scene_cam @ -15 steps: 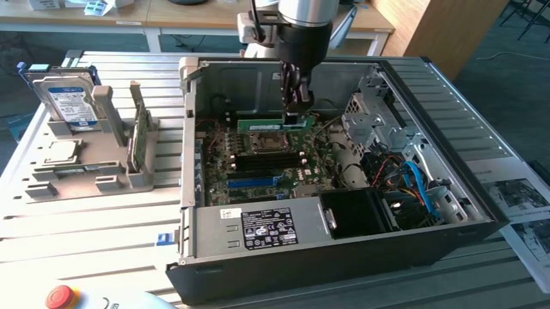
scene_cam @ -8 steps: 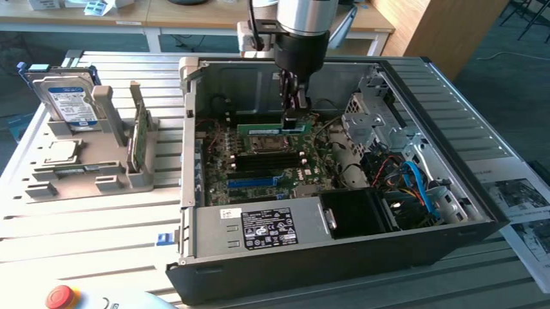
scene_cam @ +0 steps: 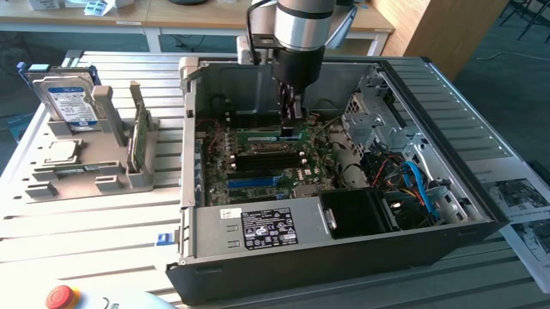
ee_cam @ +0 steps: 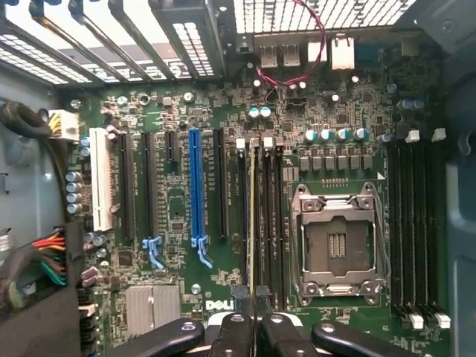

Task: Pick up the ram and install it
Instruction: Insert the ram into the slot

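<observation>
One ram (ee_cam: 251,216): standing on edge inside the open case, running along one of the black memory slots just beside the CPU socket (ee_cam: 338,245). It is lying between that socket and the long blue expansion slot (ee_cam: 195,186). Whether it is sitting fully down in the slot I cannot tell.
Pincer (ee_cam: 253,296): clenching on the ram, its dark fingertips pressing on either side of the thin stick.
Arm (scene_cam: 301,26): hanging straight down into the case, its silver wrist showing at about twelve o'clock of the motherboard in the exterior view.
Case (scene_cam: 344,264): lying on its side on the slatted table (scene_cam: 103,225), lid off, with the motherboard facing up.
Second green stick (scene_cam: 138,132): standing upright in the grey holder (scene_cam: 129,179), at about nine o'clock of the case in the exterior view, well apart from the pincer.
Hard drive (scene_cam: 71,103): standing upright in the same holder, at nine o'clock of the second stick.
Red button (scene_cam: 62,296): sitting at about eight o'clock of the case.
Printed sheets (scene_cam: 524,199): lying at about four o'clock of the case.
</observation>
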Controlling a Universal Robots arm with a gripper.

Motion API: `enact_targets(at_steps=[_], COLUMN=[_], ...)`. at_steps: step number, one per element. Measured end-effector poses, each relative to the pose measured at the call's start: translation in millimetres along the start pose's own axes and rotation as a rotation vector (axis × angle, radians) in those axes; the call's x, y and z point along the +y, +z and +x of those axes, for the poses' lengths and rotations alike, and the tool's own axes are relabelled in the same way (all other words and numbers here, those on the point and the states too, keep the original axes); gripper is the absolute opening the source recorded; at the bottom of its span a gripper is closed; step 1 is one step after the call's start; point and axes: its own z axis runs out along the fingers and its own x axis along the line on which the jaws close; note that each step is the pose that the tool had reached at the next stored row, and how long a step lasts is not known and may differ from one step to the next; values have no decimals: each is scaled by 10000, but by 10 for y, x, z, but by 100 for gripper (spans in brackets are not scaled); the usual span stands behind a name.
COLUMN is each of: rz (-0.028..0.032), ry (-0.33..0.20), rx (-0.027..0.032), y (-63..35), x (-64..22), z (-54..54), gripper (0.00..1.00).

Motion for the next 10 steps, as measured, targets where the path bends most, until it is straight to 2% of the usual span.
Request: enact_targets(at_steps=[1,3,10], rz=[-4,-5,-6], ry=[69,93,101], rx=[1,1,2], y=[70,129,153], x=[1,2,3], z=[-16,-22,-24], gripper=[12,12,12])
